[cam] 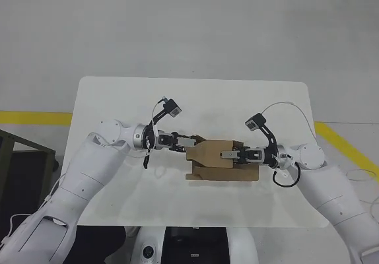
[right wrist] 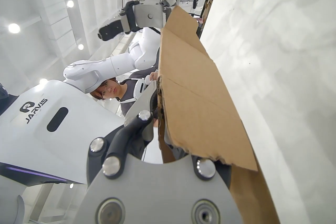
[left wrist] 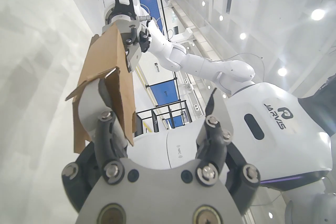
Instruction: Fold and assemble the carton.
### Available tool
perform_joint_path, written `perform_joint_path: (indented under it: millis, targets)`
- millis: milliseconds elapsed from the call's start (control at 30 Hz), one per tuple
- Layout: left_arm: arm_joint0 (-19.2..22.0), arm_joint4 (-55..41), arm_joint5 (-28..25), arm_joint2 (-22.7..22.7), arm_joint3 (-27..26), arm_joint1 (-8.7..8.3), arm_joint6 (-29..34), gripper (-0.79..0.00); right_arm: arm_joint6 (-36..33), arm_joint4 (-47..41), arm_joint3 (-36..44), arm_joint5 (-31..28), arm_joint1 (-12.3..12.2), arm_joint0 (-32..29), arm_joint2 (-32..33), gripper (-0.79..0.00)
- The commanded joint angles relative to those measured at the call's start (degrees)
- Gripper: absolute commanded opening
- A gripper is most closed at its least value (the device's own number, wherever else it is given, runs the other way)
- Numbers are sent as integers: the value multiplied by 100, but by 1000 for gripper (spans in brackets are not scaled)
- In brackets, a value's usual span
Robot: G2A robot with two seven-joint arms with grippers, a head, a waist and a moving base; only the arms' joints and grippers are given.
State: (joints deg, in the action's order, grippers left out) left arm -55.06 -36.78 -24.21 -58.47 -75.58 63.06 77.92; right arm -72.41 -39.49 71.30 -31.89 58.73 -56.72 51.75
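**Carton between both grippers at mid-table**

The brown carton (cam: 210,158) is at the middle of the white table (cam: 176,99), long side across the robot's front, partly opened into a box. Whether it rests on the tabletop or hangs over it cannot be told. At its left end the flaps (left wrist: 86,86) stand loose and splayed.

The left gripper (cam: 193,141) meets that end with its jaws spread. One finger (left wrist: 105,122) is tucked in behind the flaps. The other (left wrist: 212,114) stands in free air, well apart from the cardboard.

The right gripper (cam: 229,155) comes in from the opposite end and is clamped over a carton wall (right wrist: 194,104). One finger (right wrist: 143,109) lies against the wall's edge, and the cardboard hides its partner. From above, that finger lies across the top panel.

Each wrist carries a black camera on a bracket (cam: 173,107), raised above the carton. A thin white cable (cam: 295,109) arcs over the table by the right arm. Yellow floor tape (cam: 24,119) and a green frame (cam: 4,152) sit beyond the table's left side.
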Motion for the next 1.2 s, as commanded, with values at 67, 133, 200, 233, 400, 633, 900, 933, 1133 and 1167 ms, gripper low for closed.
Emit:
perform_joint_path:
  millis: [67, 133, 200, 233, 400, 633, 900, 933, 1133, 1167]
  targets:
    - [-50, -205, 59, -65, -119, -2, 13, 0, 64, 123, -45, -64, -12, 42, -68, -785]
    - [-64, -313, 90, -84, -169, 2, 20, 0, 90, 153, -60, -90, -18, 59, -105, -785]
    - [-70, -415, 125, -87, -213, 11, 29, 0, 114, 176, -79, -114, -25, 75, -136, -785]
    - [-68, -452, 129, -85, -229, 16, 28, 0, 125, 177, -83, -125, -28, 83, -151, -785]
    - [-41, -564, 145, -6, -285, 61, -11, 0, 186, 180, -107, -186, -46, 111, -213, -785]
    - [43, -440, 117, 165, -300, 126, -43, 0, 244, 157, -105, -244, -74, 151, -270, -785]
    - [121, -140, 41, 281, -354, 174, -143, 0, 278, 99, -107, -277, -96, 184, -307, -785]
    - [127, -85, 31, 292, -361, 178, -166, 0, 279, 90, -110, -278, -96, 188, -313, -785]
    - [135, 220, -12, 341, -456, 195, -310, 0, 288, 40, -129, -287, -94, 210, -342, -785]
    - [132, 229, -10, 342, -470, 197, -322, 0, 290, 39, -128, -289, -93, 213, -348, -785]
